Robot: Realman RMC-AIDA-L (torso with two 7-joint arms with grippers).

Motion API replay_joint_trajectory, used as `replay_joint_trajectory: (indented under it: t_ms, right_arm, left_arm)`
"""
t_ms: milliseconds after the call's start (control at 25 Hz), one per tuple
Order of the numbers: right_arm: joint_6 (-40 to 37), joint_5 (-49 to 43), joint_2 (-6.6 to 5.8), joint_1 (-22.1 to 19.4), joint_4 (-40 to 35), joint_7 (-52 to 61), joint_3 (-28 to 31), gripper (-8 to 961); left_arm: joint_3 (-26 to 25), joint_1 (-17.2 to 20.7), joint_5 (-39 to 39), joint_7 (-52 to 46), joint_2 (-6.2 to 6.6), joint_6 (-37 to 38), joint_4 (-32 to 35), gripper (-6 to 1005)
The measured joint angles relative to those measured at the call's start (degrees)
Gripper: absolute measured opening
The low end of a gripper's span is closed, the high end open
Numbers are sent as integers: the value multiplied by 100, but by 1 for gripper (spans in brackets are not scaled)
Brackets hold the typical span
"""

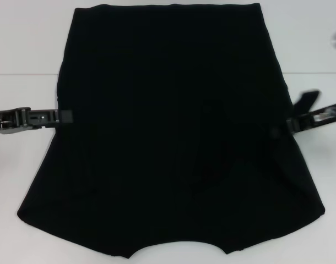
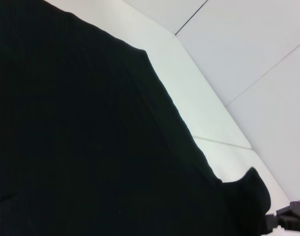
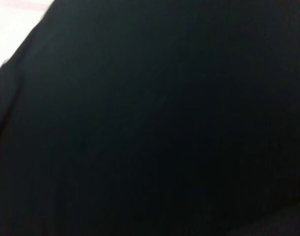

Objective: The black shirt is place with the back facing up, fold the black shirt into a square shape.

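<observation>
The black shirt (image 1: 168, 137) lies spread flat on the white table (image 1: 25, 49), plain side up, its curved neck opening at the near edge. My left gripper (image 1: 64, 116) reaches in from the left and meets the shirt's left edge at mid height. At the right edge my right gripper (image 1: 282, 130) is shut on the shirt's fabric, and a small flap (image 1: 307, 100) stands up beside it. The left wrist view shows the shirt (image 2: 81, 147) with a raised bump next to the right gripper (image 2: 287, 221). Black cloth (image 3: 165, 123) fills the right wrist view.
White tabletop shows on both sides of the shirt and behind it, with a seam line (image 1: 25, 74) running across. The shirt's near edge reaches the bottom of the head view.
</observation>
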Motion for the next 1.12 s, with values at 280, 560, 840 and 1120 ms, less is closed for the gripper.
replay_joint_trajectory:
  t_ms: [280,560,840,1120]
  right_arm:
    - [-174,-20,98,176,-276,-86,-746,134]
    - [-206,-32,-165,103,-292,854,-82,166]
    - [-457,6,-300,-39,-288,1069,938,472]
    - [-466,25,-316,-95,-257,1036,992,583]
  left_arm:
    - [-117,82,-129,-43,-1,-1,0,660]
    - [-274,143,-113,-112,6,59,-8,659]
    - [-223,251,975,-1112,151,561,213,658]
    - [-172,363,1847,-1464,75,258,354,657]
